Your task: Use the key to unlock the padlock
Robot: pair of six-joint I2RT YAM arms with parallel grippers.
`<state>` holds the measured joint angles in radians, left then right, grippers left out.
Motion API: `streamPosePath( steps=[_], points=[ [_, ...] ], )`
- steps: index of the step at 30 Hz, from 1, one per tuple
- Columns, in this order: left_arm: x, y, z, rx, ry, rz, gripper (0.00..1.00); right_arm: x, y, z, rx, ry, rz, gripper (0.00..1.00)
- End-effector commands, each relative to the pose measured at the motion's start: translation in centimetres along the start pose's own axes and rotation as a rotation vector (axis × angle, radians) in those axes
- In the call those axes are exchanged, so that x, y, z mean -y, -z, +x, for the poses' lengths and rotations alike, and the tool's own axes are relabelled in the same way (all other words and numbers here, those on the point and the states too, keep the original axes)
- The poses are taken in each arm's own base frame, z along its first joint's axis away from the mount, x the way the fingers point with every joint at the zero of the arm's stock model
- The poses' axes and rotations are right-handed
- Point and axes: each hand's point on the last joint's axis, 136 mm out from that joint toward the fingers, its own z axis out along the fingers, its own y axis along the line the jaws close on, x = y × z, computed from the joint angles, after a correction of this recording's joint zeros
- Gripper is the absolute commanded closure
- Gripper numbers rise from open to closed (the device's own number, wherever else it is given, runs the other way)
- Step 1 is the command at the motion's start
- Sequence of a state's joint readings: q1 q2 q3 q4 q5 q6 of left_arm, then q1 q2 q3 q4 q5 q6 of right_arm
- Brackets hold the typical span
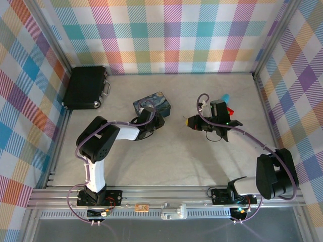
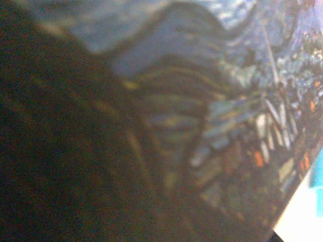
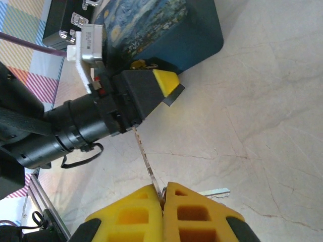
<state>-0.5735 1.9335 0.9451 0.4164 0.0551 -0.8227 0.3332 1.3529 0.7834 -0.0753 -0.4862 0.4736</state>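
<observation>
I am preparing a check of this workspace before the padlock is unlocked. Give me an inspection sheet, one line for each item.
Surface: pale marbled table, no spills seen.
Job's things: silver key is held in the right gripper; padlock not made out.
Clutter: starry-night tin, black case, small blue item behind the right arm.
Grippers: right gripper shut on a thin metal key that points towards the left gripper at the tin; the left jaws cannot be judged.
Cables: purple cables loop along both arms; no snag seen.
Surroundings: checked walls, aluminium frame.
</observation>
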Motion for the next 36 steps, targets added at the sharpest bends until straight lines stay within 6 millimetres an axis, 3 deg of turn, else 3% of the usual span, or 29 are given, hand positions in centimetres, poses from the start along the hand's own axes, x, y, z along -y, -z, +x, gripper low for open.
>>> streamPosePath(
  steps=[1,6,15,22,30,36],
  points=[
    [1.6,1.2,1.0,-0.093,0.155,0.130,1.00,0.2,-0.6,0.7,-0.012,-0.036,-0.040,1.00],
    [4.2,2.0,0.9,-0.128,0.258,0.291,1.00,0.6,-2.0,1.8,-0.038,-0.110,-0.082,1.00],
    [6.5,3.9,0.9,-0.139,0.357,0.491,1.00,-0.8,-4.5,3.3,-0.084,-0.135,-0.170,1.00],
    [6.1,4.0,1.2,-0.129,0.404,0.545,1.00,-1.0,-6.4,3.1,-0.100,-0.169,-0.219,1.00],
    [5.9,4.2,1.4,-0.120,0.393,0.547,1.00,-1.6,-7.5,1.9,-0.099,-0.173,-0.257,1.00],
    [6.2,4.1,1.4,-0.116,0.370,0.552,1.00,-2.3,-7.8,2.1,-0.109,-0.166,-0.273,1.00]
  ],
)
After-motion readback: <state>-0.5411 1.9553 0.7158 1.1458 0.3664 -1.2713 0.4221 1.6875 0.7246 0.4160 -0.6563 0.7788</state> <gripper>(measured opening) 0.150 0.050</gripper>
